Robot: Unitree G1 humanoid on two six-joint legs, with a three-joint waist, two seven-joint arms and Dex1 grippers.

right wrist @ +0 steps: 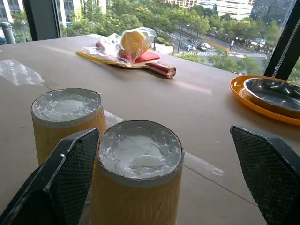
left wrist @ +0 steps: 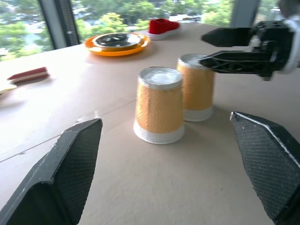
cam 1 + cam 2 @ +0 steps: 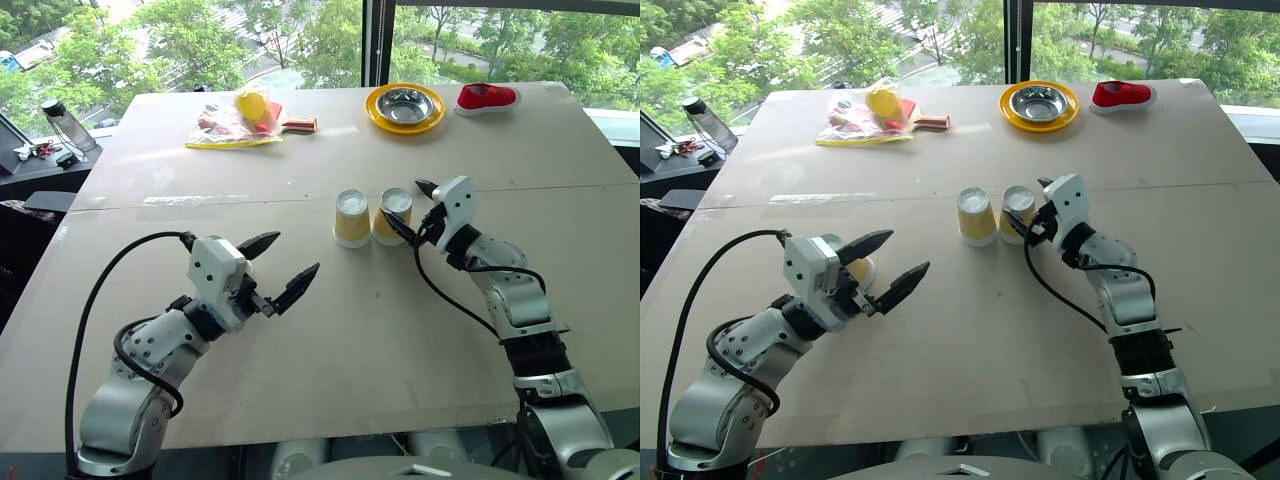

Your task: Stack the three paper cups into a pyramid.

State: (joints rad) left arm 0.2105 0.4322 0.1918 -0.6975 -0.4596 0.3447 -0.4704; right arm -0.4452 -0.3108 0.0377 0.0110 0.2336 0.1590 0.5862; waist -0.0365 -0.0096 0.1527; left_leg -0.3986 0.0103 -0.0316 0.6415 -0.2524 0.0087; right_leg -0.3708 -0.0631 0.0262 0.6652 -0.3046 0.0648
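Two of the small yellow-tan paper cups are sitting upside down, side by side and pretty much touching, near the middle of the big pale brown desk (image 3: 330,340): the left cup (image 3: 351,220) and the right cup (image 3: 392,216), white bases up. No pyramid yet, nothing's on top of them.

The right gripper (image 3: 417,212) is right at the right cup, fingers spread wide on either side of it and not squeezing it, so the cup is just standing on its own.

The left gripper (image 3: 280,270) hangs over the near left part of the desk, well apart from those two cups, jaws wide and holding nothing. In the right eye view there's a bit of a third yellow-tan cup (image 3: 861,270) peeking out behind that gripper, mostly hidden, so I can't tell how it's lying.

At the far edge there's a yellow plate with a steel bowl (image 3: 405,106), a red shoe (image 3: 487,97), and a clear plastic bag of stuff on a red paddle (image 3: 240,118).
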